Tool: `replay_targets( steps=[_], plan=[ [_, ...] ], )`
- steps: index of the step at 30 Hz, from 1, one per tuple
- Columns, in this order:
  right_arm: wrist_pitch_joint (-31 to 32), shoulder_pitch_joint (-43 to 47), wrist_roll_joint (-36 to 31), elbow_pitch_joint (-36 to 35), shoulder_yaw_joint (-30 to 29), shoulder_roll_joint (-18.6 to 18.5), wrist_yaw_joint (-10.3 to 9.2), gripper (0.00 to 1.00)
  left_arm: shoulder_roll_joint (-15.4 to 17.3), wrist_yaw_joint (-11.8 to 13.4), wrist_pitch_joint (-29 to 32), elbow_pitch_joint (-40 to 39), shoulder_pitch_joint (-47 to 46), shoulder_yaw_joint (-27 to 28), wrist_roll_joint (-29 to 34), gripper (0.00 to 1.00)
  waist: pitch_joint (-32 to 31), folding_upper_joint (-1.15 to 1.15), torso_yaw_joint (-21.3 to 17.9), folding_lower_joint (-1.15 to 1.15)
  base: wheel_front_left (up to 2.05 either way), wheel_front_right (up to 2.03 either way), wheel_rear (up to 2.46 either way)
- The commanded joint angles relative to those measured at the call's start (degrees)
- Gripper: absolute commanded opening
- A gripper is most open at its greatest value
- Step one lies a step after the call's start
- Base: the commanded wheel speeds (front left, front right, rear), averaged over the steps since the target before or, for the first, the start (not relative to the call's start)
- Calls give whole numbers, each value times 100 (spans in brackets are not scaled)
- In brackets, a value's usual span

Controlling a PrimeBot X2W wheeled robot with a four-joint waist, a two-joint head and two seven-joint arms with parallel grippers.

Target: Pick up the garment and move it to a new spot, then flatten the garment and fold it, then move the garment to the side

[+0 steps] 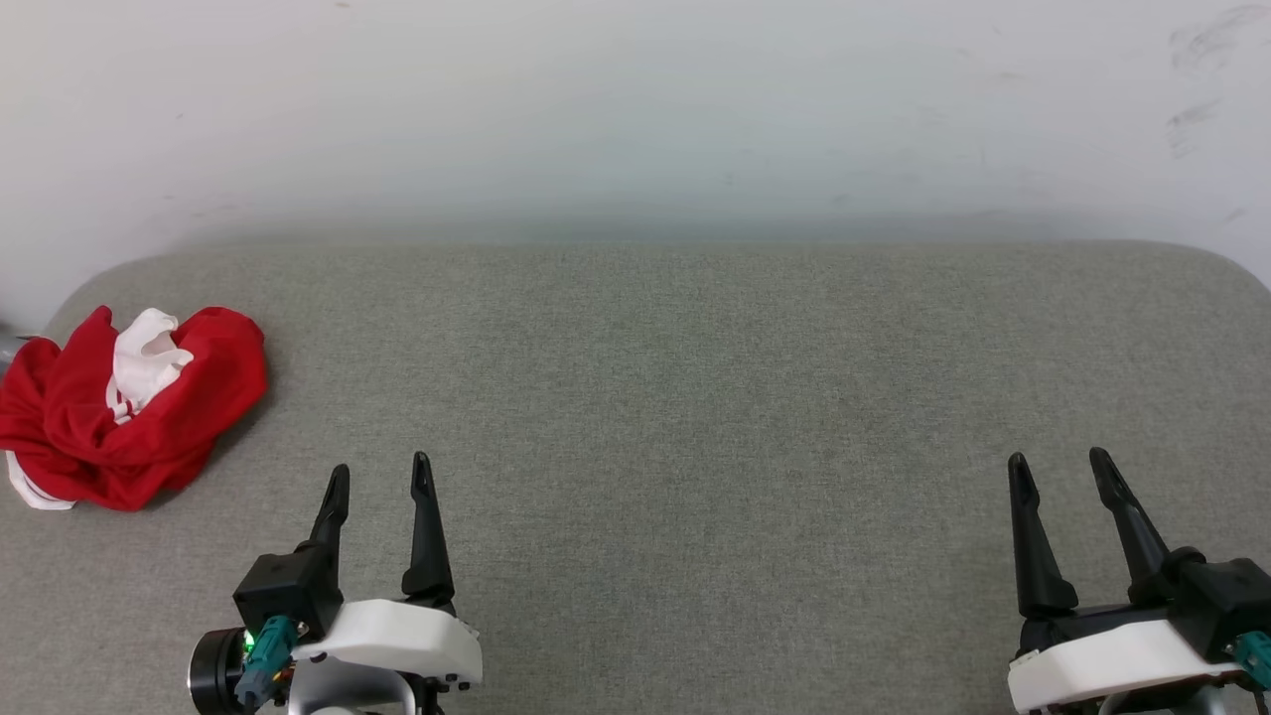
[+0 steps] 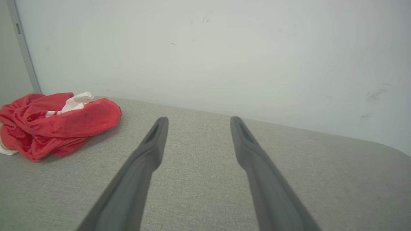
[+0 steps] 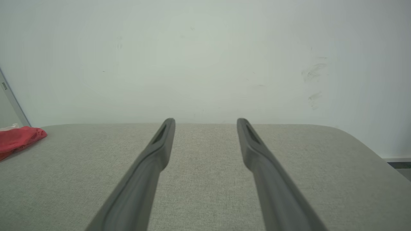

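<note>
Two claws are out in front of the robot, both with their long dark fingers spread wide apart. The left claw point(image 1: 380, 463) points toward the pale wall point(image 1: 635, 119), and between its fingers I see just the grey woven surface point(image 1: 695, 397) beneath it. The right claw point(image 1: 1059, 456) is well off to the other side, aimed the same way, its jaws just as wide and gripping nothing.

The garment point(image 1: 149, 417) lies in a crumpled heap ahead of the left claw and out to its left, near the surface's rounded corner, well clear of both fingers. It is mostly red, with a white sleeve bunched on top and a bit of red-and-white striped trim showing in the folds.

From the left claw's own camera the garment point(image 2: 57, 128) sits beyond and to the left of the left fingertip, with a grey upright strip point(image 2: 22, 48) behind it. From the right claw it is far off to the left, a low red lump at the edge. Neither claw touches the surface.
</note>
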Motion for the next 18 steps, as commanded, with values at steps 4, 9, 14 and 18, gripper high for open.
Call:
replay_targets(
  steps=[4,9,14,18],
  plan=[
    [-77,36,-217,-72,6,2,-1,100,12,9,-91,-18,26,-16,219,100,2,0,-1,0,0,0,0],
    [-135,58,-339,-85,-12,2,-2,100,12,8,-149,15,44,-23,386,100,2,0,-2,0,0,0,0],
    [-182,88,-440,-119,3,3,-2,100,13,13,-197,42,66,-43,550,100,7,0,0,0,0,0,0],
    [-225,118,-419,-147,30,4,-3,100,13,39,-239,54,58,-61,685,100,17,0,10,0,0,0,0]
  ],
)
